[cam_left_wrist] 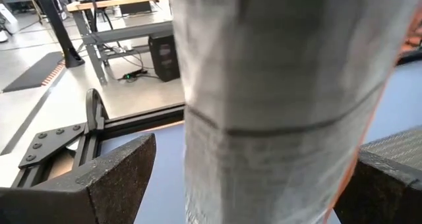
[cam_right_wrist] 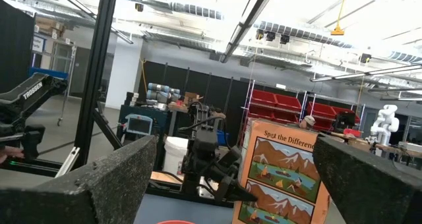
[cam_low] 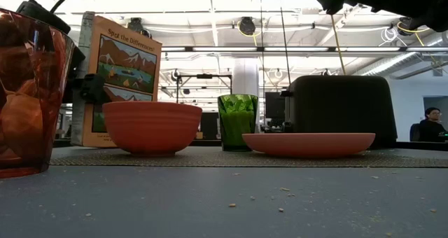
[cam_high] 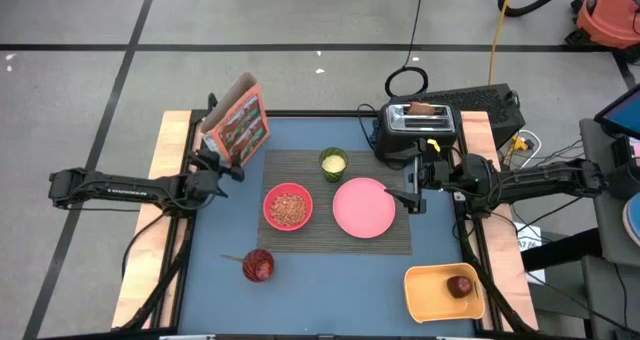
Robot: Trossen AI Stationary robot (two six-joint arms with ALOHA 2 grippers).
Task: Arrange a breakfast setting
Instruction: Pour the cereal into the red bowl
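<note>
A blue table seen from above holds a dark striped placemat (cam_high: 340, 210) at its centre. On the mat sit a pink-red bowl (cam_high: 288, 207) filled with cereal on the left, a pink plate (cam_high: 363, 207), bare, on the right, and a small green cup (cam_high: 333, 162) at the mat's far edge between them. From table height the bowl (cam_low: 152, 127), cup (cam_low: 238, 121) and plate (cam_low: 309, 143) stand in a row on the mat. A cereal box (cam_high: 238, 125) stands tilted at the far-left corner of the mat; its back panel shows a mountain picture puzzle. The left gripper (cam_high: 222, 166) is at the near side edge of the box, about halfway up, and its wrist camera shows the grey edge of the box (cam_left_wrist: 277, 105) between the two dark fingers (cam_left_wrist: 112, 178), which are spread to either side of it; whether they press on it cannot be told. The right gripper (cam_high: 410, 195) hovers just at the plate's right edge, fingers (cam_right_wrist: 99, 184) spread apart with nothing between them, looking across at the box (cam_right_wrist: 283, 174). Behind it a black toaster (cam_high: 415, 128) at the table's far-right holds a brown toast (cam_high: 424, 109) slice in its slot. A red cup (cam_high: 258, 265) with a wooden-handled spoon lies near the front of the table, left of centre. An orange tray (cam_high: 430, 298) at the front-right corner holds a red apple (cam_high: 459, 286).
</note>
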